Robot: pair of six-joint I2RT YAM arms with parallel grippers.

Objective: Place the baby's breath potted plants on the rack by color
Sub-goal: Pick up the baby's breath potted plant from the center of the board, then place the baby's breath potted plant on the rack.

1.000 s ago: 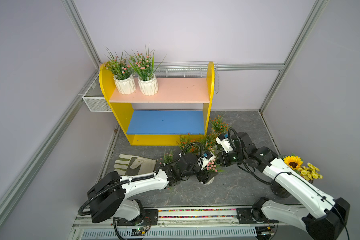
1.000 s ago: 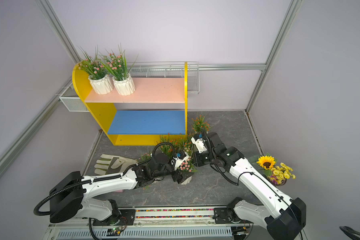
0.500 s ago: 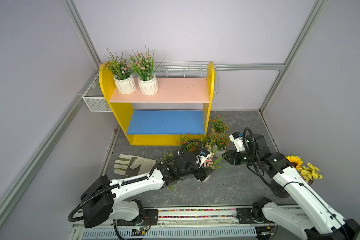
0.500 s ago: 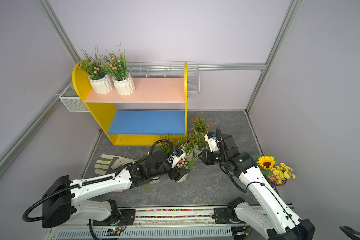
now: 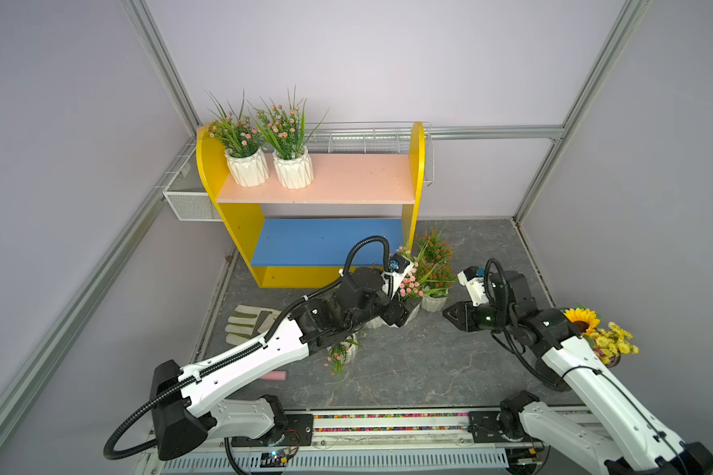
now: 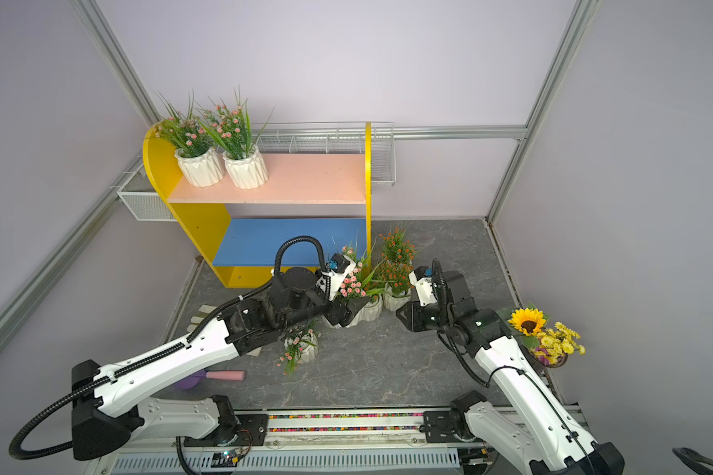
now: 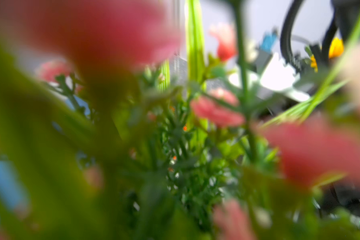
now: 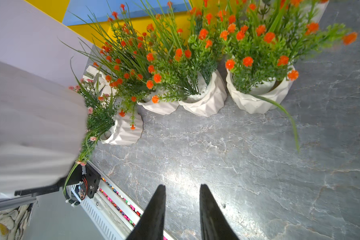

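**Left gripper grips a pink-blossomed plant in front of the rack**

The left gripper [image 5: 402, 311] reaches out high over the grey marbled floor [image 8: 237, 155]. Its black fingers press against either side of a white faceted pot. The pot belongs to the held pink plant [image 5: 408, 284], whose blossoms sit right beside the wrist camera above the fingers. In the left wrist view, blurred pink petals and green sprigs fill almost everything. The pot is clear of the floor.

Just past the gripper's tips stand the orange-blossomed plants [image 8: 204, 62], four white pots in a close cluster. Whether the nearest one touches the held pot cannot be told. Behind the gripper, under the left arm, the tipped pink plant [image 6: 301, 345] lies on its side.

Across the cluster, the right gripper [image 8: 182, 185] points towards the left gripper. Its two fingers are slightly apart with nothing between them, near the pots but not touching.

Farther beyond the left gripper stands the rack [image 5: 417, 164]. On its pale pink upper board, well apart from the gripper and off to its left, the end plant [image 5: 246, 168] and the neighbour plant [image 5: 293, 170] sit side by side, both pink-blossomed.
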